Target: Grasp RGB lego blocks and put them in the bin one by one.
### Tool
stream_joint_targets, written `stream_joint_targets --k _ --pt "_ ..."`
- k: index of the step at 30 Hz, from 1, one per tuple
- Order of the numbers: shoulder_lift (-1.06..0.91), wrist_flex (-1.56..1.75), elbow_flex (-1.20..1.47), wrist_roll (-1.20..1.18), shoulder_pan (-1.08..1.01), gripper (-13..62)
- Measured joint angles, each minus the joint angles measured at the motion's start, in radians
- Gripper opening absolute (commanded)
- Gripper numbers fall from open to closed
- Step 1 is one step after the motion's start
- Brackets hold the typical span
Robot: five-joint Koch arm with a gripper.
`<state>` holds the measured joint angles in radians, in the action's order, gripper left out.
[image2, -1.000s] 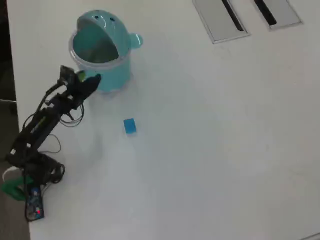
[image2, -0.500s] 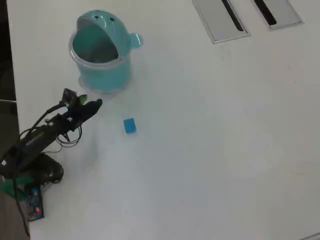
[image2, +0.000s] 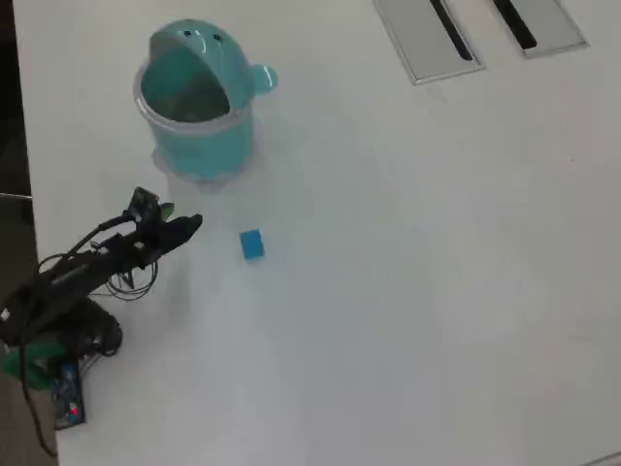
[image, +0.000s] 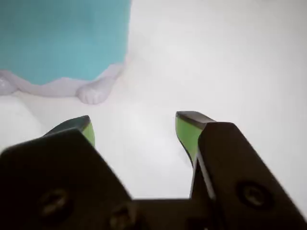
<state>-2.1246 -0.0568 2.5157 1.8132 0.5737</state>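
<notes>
Empty gripper [image2: 186,225] near the blue block [image2: 251,244]

Jaws gape, holding nothing; overhead, the small smooth cube sits on the matte white worktop [image2: 417,262] at their three o'clock, the rounded teal plastic bin [image2: 198,102] at twelve. A clean grasp likely means centring the green-padded tips squarely over the block's flat sides before closing.

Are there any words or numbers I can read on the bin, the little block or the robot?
None can be read.
The light teal round plastic bin bears only two dark dots on its hood.
The small blue plastic block is plain.
The black robot gripper shows no writing.
</notes>
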Motion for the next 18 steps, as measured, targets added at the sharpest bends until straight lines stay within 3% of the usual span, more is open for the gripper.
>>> stream_joint_targets --k 18 --pt "0.270 0.091 0.021 0.000 -0.087 29.4"
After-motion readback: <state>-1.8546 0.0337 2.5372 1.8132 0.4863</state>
